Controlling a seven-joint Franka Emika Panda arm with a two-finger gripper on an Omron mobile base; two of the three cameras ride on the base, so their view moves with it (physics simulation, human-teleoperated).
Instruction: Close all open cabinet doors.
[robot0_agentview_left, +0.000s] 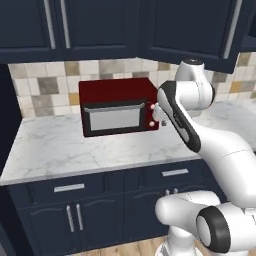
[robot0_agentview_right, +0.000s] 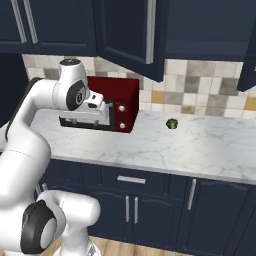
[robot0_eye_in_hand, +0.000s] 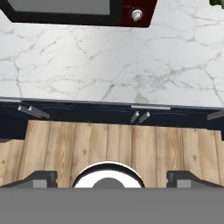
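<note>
One navy cabinet door with a long silver handle stands swung out from the wall cabinets, above and to the right of the microwave. The two doors left of it sit flush and shut. At the right edge another navy door juts out edge-on. My gripper hangs in front of the microwave, well below the open door, pointing down. In the hand view its fingertips stand far apart over the floor, so the gripper is open and holds nothing.
A red microwave stands on the white marble counter. A small green item lies on the counter to its right. Navy drawers and base doors run below, over wood flooring.
</note>
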